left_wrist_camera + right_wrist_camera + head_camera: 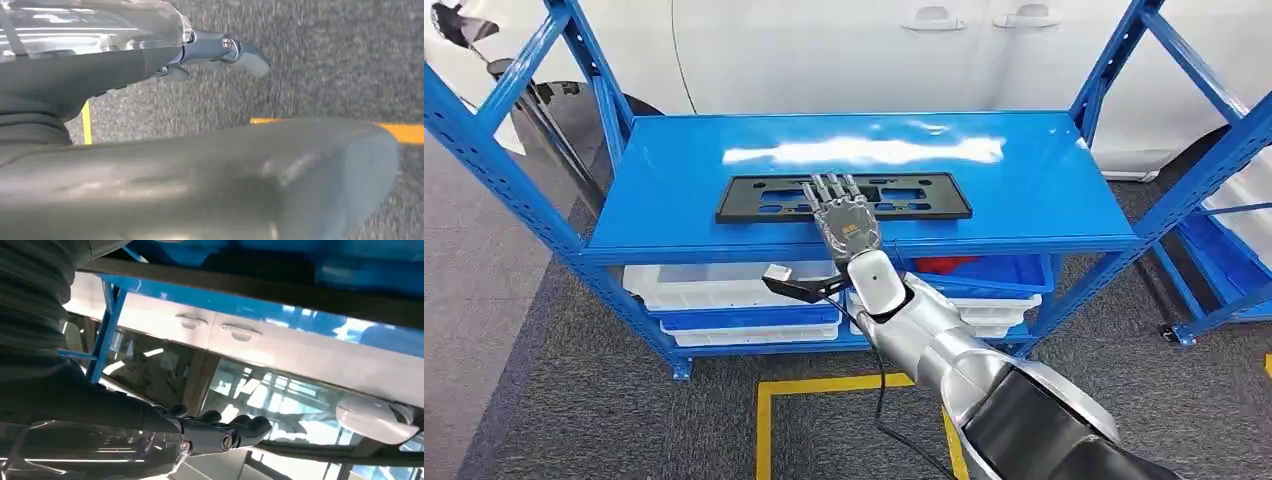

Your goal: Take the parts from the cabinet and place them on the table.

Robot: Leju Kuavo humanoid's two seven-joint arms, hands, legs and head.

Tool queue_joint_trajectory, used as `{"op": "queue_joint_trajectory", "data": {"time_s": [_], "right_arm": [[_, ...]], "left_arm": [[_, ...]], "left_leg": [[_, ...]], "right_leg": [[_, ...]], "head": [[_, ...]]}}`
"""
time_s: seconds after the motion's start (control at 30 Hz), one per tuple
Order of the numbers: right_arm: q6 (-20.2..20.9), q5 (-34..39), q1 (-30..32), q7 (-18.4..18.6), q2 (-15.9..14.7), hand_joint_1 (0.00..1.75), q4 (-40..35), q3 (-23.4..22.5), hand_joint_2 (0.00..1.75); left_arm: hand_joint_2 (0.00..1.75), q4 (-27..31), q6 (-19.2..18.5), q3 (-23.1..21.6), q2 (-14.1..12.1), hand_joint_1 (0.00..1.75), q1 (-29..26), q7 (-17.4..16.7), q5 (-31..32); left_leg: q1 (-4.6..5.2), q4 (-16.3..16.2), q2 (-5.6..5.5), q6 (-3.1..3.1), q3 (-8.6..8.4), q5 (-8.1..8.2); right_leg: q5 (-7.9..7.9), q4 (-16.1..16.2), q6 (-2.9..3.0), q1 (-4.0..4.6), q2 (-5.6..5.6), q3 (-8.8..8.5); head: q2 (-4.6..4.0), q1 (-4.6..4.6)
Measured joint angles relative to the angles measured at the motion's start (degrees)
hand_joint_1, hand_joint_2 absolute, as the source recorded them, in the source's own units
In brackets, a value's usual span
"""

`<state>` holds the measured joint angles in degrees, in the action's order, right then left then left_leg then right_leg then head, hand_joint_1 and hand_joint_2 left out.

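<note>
Black plate (844, 197), a flat rectangular part with cut-out slots, lies flat on the top shelf (1024, 190) of the blue rack (494, 170), lengthways along the shelf and nearer its front edge than its back, roughly centred between the two ends. The right robot hand (844, 215) reaches in over the front edge of the shelf, palm down, its fingers (829, 187) stretched forward and slightly apart, lying over the middle of the plate's front rim. It grips nothing; whether the fingertips actually press on the plate cannot be told. In the right wrist view the same robot hand (215, 432) shows dark fingers extended side by side, with the shelf (280, 260) blurred close by.

The left robot hand (215, 52) hangs low over grey carpet (325, 50) crossed by yellow tape (405, 132); one pale fingertip sticks out straight, but most of the hand is hidden behind its cover, so whether it is spread or curled cannot be told. Nothing is seen in it.

On the lower shelf of the rack sit white bins (714, 285) and blue bins (1014, 272), one blue bin holding something red (944, 264). Behind the rack stands a white car (874, 50). A second blue rack (1224, 250) stands off the right end, and a yellow line (824, 385) marks the carpet in front.
</note>
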<state>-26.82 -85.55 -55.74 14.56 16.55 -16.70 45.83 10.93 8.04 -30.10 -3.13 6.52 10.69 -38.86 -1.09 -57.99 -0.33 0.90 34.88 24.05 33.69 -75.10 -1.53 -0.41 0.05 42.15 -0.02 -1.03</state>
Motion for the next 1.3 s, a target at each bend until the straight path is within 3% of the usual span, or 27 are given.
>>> {"op": "queue_joint_trajectory", "data": {"time_s": [0.03,0.07,0.1,0.17,0.2,0.3,0.37,0.4,0.5,0.53,0.57,0.6,0.67,0.7,0.73,0.83,0.9,1.0,1.03,1.07,1.1,1.17,1.2,1.3], "right_arm": [[0.02,-0.02,0.20,-0.04,-0.04,0.00,0.13,-0.02,1.75],[0.02,-0.04,0.28,-0.07,-0.04,0.00,0.26,-0.02,1.75],[0.02,-0.11,0.27,-0.09,-0.04,0.00,0.28,-0.02,1.75],[0.02,-0.20,0.13,-0.11,-0.02,0.00,0.28,-0.04,1.75],[0.00,-0.24,0.05,-0.13,-0.02,0.00,0.28,-0.07,1.75],[0.02,-0.33,0.12,-0.20,0.04,0.00,0.35,-0.09,1.75],[0.00,-0.35,0.08,-0.17,0.20,0.00,0.31,-0.11,1.75],[0.02,-0.37,0.04,-0.11,0.22,0.00,0.31,-0.13,1.75],[0.04,-0.48,0.21,-0.04,0.35,0.00,0.35,-0.13,1.75],[0.04,-0.52,0.37,-0.02,0.35,0.00,0.39,-0.13,1.75],[0.04,-0.63,0.50,-0.02,0.35,0.00,0.42,-0.15,1.75],[0.02,-0.70,0.53,0.00,0.35,0.00,0.44,-0.20,1.75],[-0.02,-0.70,0.44,0.00,0.35,0.00,0.44,-0.31,1.75],[-0.02,-0.70,0.41,0.00,0.35,0.00,0.44,-0.33,1.75],[-0.04,-0.72,0.39,0.00,0.35,0.00,0.44,-0.37,1.75],[-0.09,-0.85,0.48,-0.07,0.35,0.00,0.44,-0.44,1.75],[-0.09,-0.85,0.39,-0.07,0.35,0.00,0.44,-0.65,1.75],[-0.11,-0.90,0.62,-0.09,0.33,0.00,0.46,-0.77,1.75],[-0.11,-0.90,0.84,-0.09,0.31,0.00,0.50,-0.79,1.75],[-0.11,-0.90,0.98,-0.09,0.28,0.00,0.57,-0.79,1.75],[-0.11,-0.90,0.97,-0.09,0.26,0.00,0.59,-0.79,1.75],[-0.11,-0.96,0.78,-0.11,0.28,0.00,0.59,-0.87,1.75],[-0.11,-1.03,0.70,-0.13,0.28,0.00,0.59,-0.90,1.75],[-0.15,-1.03,0.76,-0.20,0.31,0.00,0.61,-0.94,1.75]], "left_arm": [[0.00,-0.04,-0.02,0.00,0.00,0.00,-0.07,0.00,0.00],[0.00,-0.07,-0.09,0.00,0.00,0.00,-0.08,0.00,0.00],[0.00,-0.07,-0.18,-0.02,0.00,0.00,-0.04,0.00,0.00],[0.00,-0.07,-0.17,-0.02,0.04,0.00,0.05,0.00,0.00],[0.00,-0.07,-0.17,-0.07,0.15,0.00,0.08,0.02,0.00],[0.00,-0.07,-0.17,-0.07,0.13,0.00,0.00,0.02,-0.02],[0.00,-0.07,-0.17,-0.07,0.02,0.00,0.01,0.02,-0.02],[0.00,-0.07,-0.20,-0.07,0.04,0.00,-0.01,0.07,-0.04],[0.00,-0.09,-0.22,-0.09,0.04,0.00,-0.05,0.07,-0.04],[0.00,-0.09,-0.20,-0.09,0.04,0.00,-0.19,0.07,-0.04],[0.00,-0.09,-0.22,-0.09,0.04,0.00,-0.29,0.07,-0.04],[0.00,-0.09,-0.22,-0.09,0.04,0.00,-0.31,0.07,-0.02],[0.00,-0.09,-0.22,-0.09,-0.07,0.00,-0.18,0.15,0.00],[0.00,-0.09,-0.24,-0.09,-0.07,0.00,-0.14,0.17,0.02],[0.00,-0.09,-0.24,-0.09,-0.07,0.00,-0.12,0.17,0.02],[0.00,-0.09,-0.26,-0.11,-0.07,0.00,-0.25,0.22,0.04],[0.00,-0.09,-0.26,-0.11,-0.02,0.00,-0.18,0.28,0.04],[0.00,-0.11,-0.26,-0.11,-0.09,0.00,-0.14,0.33,0.04],[0.00,-0.11,-0.24,-0.11,-0.09,0.00,-0.20,0.33,0.02],[0.00,-0.13,-0.24,-0.11,-0.09,0.00,-0.23,0.33,0.00],[0.00,-0.13,-0.24,-0.11,-0.07,0.00,-0.22,0.33,-0.02],[0.00,-0.13,-0.24,-0.11,-0.04,0.00,-0.17,0.33,-0.04],[0.00,-0.13,-0.24,-0.11,-0.04,0.00,-0.17,0.33,-0.07],[0.00,-0.13,-0.24,-0.11,-0.07,0.00,-0.22,0.35,-0.09]], "left_leg": [[0.03,-0.05,-0.01,0.00,0.00,0.00],[0.05,-0.09,-0.05,-0.01,-0.01,0.01],[0.08,-0.14,-0.12,-0.04,-0.05,0.02],[0.17,-0.13,-0.18,-0.14,-0.27,0.08],[0.36,-0.17,-0.18,-0.37,-0.16,0.11],[0.21,0.07,-0.12,-1.35,-0.17,-0.01],[0.18,-0.15,-0.07,-1.85,-0.13,0.43],[0.32,-1.81,-0.01,-2.06,0.53,1.77],[0.12,-15.07,-0.01,-2.69,6.65,8.12],[0.10,-17.73,0.00,-2.81,7.96,8.57],[0.07,-17.40,0.00,-2.86,7.87,7.58],[0.02,-14.27,0.00,-2.85,6.39,5.41],[-0.10,-3.60,0.10,-2.69,1.09,0.19],[-0.02,-0.75,0.22,-2.44,-0.44,0.47],[0.25,0.05,0.04,-1.98,-0.71,0.61],[0.37,-0.21,-0.02,-1.08,-0.40,0.52],[-0.09,0.40,0.05,-0.42,-0.63,0.14],[-0.07,0.38,0.07,-0.10,-0.54,0.15],[-0.08,0.36,0.07,-0.11,-0.53,0.16],[-0.11,0.35,0.06,-0.12,-0.55,0.16],[-0.13,0.32,-0.01,-0.18,-0.58,0.20],[-0.16,0.22,-0.09,-0.42,-0.78,0.35],[-0.17,0.22,-0.12,-0.62,-0.82,0.46],[0.04,0.19,-0.14,-1.75,-0.53,0.41]], "right_leg": [[-0.11,-1.82,0.06,0.01,0.00,1.00],[-1.42,-0.50,0.19,0.04,0.00,0.46],[-3.78,3.40,0.45,0.07,0.01,-1.44],[-8.65,14.27,1.40,0.32,0.02,-6.79],[-8.16,16.69,1.66,0.66,0.04,-7.98],[-8.49,16.85,1.83,0.94,0.02,-7.68],[-9.18,17.99,2.57,0.15,-0.18,-8.30],[-9.27,18.34,2.92,0.13,-0.15,-8.49],[-9.22,18.28,3.18,0.34,-0.22,-8.43],[-9.20,18.18,3.21,0.37,-0.21,-8.38],[-9.14,18.11,3.22,0.37,-0.18,-8.40],[-9.05,18.01,3.18,0.36,-0.14,-8.43],[-8.66,17.56,2.77,0.32,-0.06,-8.58],[-8.39,17.32,2.46,0.53,-0.05,-8.48],[-8.27,16.87,2.24,0.80,0.01,-8.17],[-8.44,17.11,1.47,0.74,-0.05,-8.10],[-6.74,15.43,0.73,0.57,-0.01,-7.45],[-0.49,2.17,-0.06,0.09,-0.01,-1.24],[0.29,-1.28,-0.20,0.02,-0.02,0.55],[-0.43,-1.61,-0.28,-0.08,-0.02,0.97],[-2.49,0.99,-0.28,-0.24,-0.03,-0.10],[-7.74,11.23,-0.01,-0.37,-0.04,-4.96],[-9.17,16.13,0.26,-0.36,-0.01,-7.20],[-8.73,16.73,1.20,0.35,0.14,-7.17]], "head": [[0.00,0.00],[0.00,0.00],[0.00,0.00],[0.00,0.00],[0.00,0.00],[0.00,0.00],[0.00,0.00],[0.00,0.00],[0.00,0.00],[0.00,0.00],[0.00,0.00],[0.00,0.00],[0.00,0.00],[0.00,0.00],[0.00,0.02],[0.00,0.00],[0.00,0.02],[0.00,0.02],[0.00,0.02],[0.00,0.00],[0.00,0.00],[0.00,0.00],[0.00,0.02],[0.00,0.00]]}}
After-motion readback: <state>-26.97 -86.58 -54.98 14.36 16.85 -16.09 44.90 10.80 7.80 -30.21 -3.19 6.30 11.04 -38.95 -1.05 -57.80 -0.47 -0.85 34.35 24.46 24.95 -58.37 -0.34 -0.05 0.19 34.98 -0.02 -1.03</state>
